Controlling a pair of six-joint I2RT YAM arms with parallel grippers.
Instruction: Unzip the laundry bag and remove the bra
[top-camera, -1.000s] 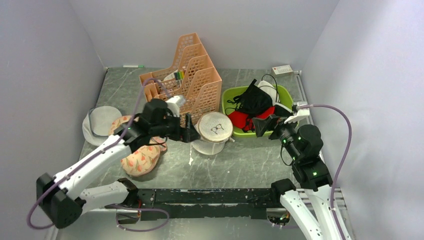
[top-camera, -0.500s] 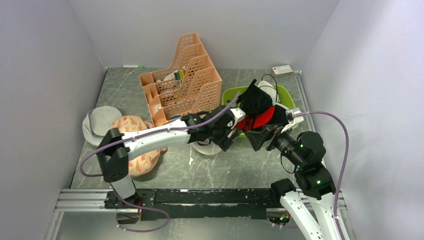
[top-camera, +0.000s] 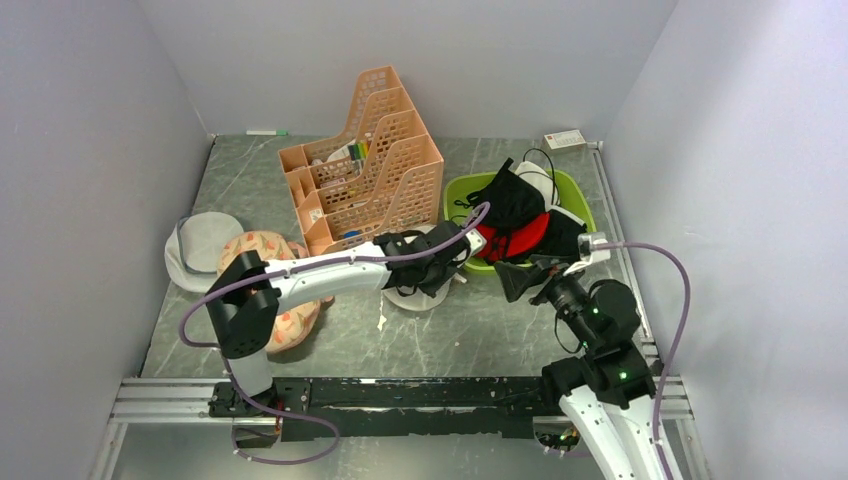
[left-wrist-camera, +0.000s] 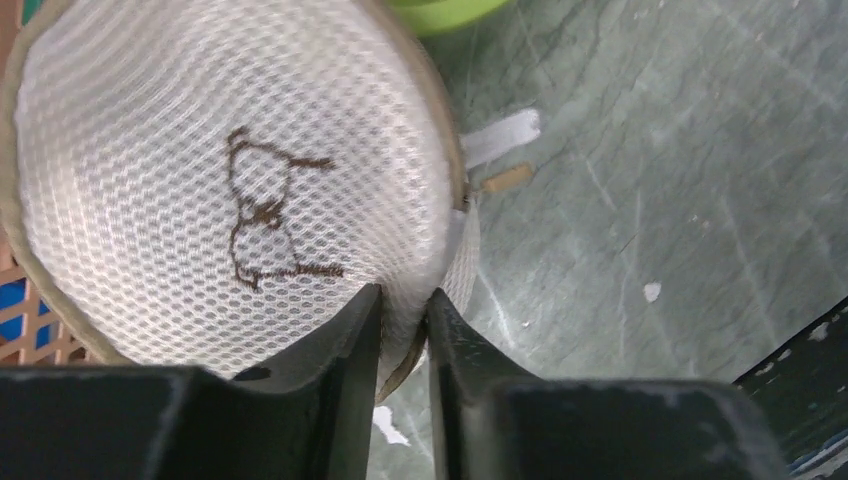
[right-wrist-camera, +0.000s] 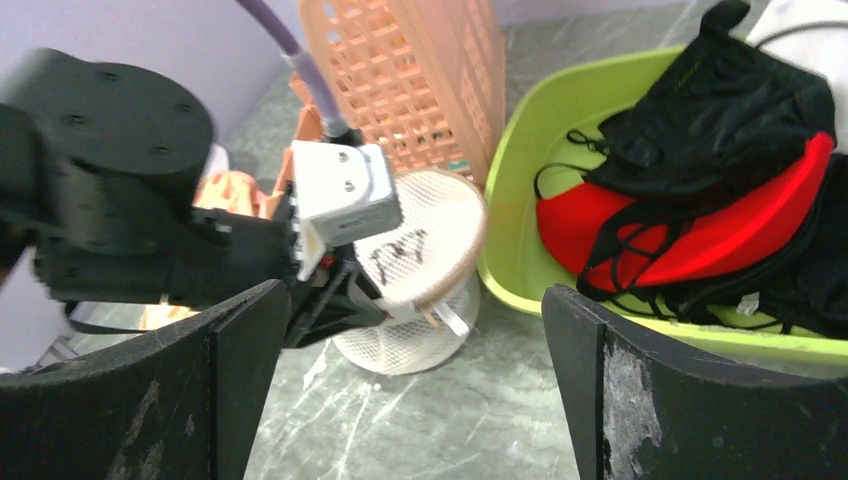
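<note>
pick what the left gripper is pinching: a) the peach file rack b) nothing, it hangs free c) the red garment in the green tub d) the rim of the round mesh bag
d: in the left wrist view the left gripper is clamped on the rim of the laundry bag.

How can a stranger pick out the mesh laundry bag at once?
Find the peach file rack mid-table and the green tub to its right; the laundry bag stands in front, between them. Unlike the flat grey bag and floral pouch farther left, it is a white mesh drum with a bra icon on top.
</note>
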